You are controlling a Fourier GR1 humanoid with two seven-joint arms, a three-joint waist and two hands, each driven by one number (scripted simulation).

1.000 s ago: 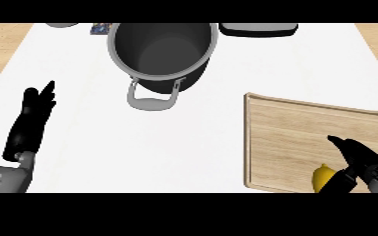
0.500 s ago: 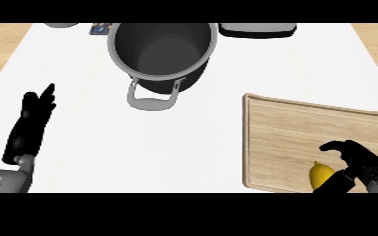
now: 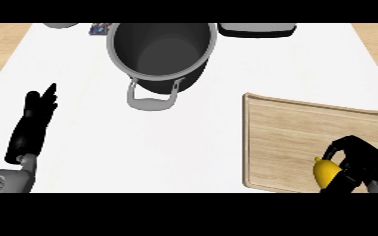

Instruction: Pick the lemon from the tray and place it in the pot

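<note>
A yellow lemon (image 3: 325, 171) lies near the front right corner of the wooden tray (image 3: 288, 140). My right hand (image 3: 356, 166) is curled round the lemon, fingers arching over its top and thumb hiding its right side. The dark grey pot (image 3: 162, 55) stands open and upright at the back centre, one loop handle (image 3: 152, 98) pointing toward me. My left hand (image 3: 33, 122) rests open at the left edge, fingers straight and pointing away.
A grey dish rim (image 3: 59, 25) and a small dark printed item (image 3: 100, 28) sit at the back left. A dark flat object (image 3: 257, 29) lies at the back right. White counter stretches between the pot and the tray.
My right hand has shifted a little further onto the tray and its fingers have curled closer round the lemon. The left hand, pot and tray have stayed put.
</note>
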